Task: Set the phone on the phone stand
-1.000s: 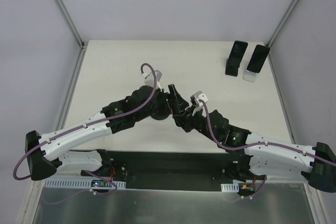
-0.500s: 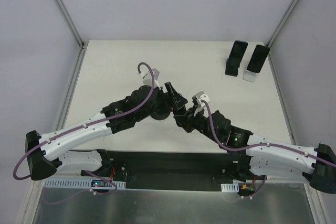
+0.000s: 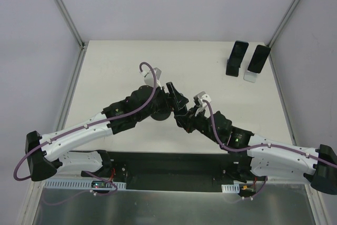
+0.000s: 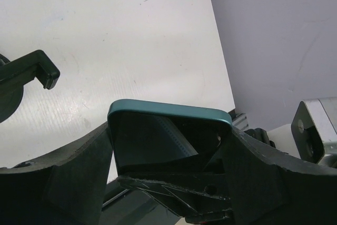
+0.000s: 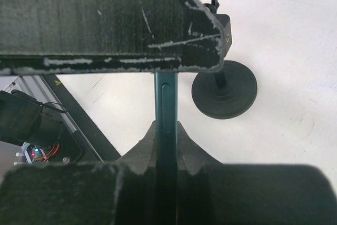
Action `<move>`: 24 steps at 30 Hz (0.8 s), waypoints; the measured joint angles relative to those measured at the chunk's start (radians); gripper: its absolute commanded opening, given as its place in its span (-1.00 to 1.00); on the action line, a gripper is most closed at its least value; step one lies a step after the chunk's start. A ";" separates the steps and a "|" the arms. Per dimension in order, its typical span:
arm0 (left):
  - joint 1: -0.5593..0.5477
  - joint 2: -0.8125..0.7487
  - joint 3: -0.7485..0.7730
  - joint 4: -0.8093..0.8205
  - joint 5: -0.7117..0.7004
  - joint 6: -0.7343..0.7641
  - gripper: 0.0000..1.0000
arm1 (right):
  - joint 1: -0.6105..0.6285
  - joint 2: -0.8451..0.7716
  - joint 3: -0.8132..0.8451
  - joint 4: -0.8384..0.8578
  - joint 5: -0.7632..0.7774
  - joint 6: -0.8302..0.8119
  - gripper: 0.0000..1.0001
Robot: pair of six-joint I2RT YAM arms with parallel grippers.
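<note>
White, faintly scuffed table top (image 3: 116, 72) floors a pale-walled booth. At its middle our left pincer (image 4: 169, 133) is clamped on the teal-rimmed phone (image 4: 158, 140). One matte black finger presses each side edge, and the rounded slab's dark glass faces that wrist camera. Our right pincer (image 5: 166, 148) grips the same phone by its flat faces. From that wrist we see only the thin teal edge with a slim button, and its near end is lost in blur between the pads. From above, both pincers and wrists hide the phone almost wholly.

Just beside them stands the black phone stand (image 5: 224, 89), a round disc foot with a short post. Its hooked cradle arm (image 4: 32, 71) shows in the left wrist view, where the frame edge cuts off the foot.

Well apart, in the far right corner, a black corner stand (image 3: 231, 69) holds a dark handset (image 3: 239, 52), and a white corner stand (image 3: 251, 76) holds a second dark handset (image 3: 258, 56), both leaning back.
</note>
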 measured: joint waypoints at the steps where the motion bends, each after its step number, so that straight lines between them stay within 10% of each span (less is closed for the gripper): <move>1: 0.000 0.000 -0.002 0.003 0.000 0.007 0.35 | 0.001 0.000 0.000 0.000 0.002 0.000 -0.99; 10: 0.000 -0.003 -0.025 0.048 0.000 0.072 -1.00 | 0.005 0.000 0.001 -0.014 0.010 0.002 -0.99; 16: 0.000 -0.019 -0.026 0.055 -0.002 0.124 -1.00 | 0.014 0.000 0.033 -0.051 0.001 0.009 0.11; 24: 0.000 -0.079 -0.030 -0.051 -0.040 0.174 -1.00 | 0.025 -0.031 0.105 -0.178 -0.014 0.038 0.82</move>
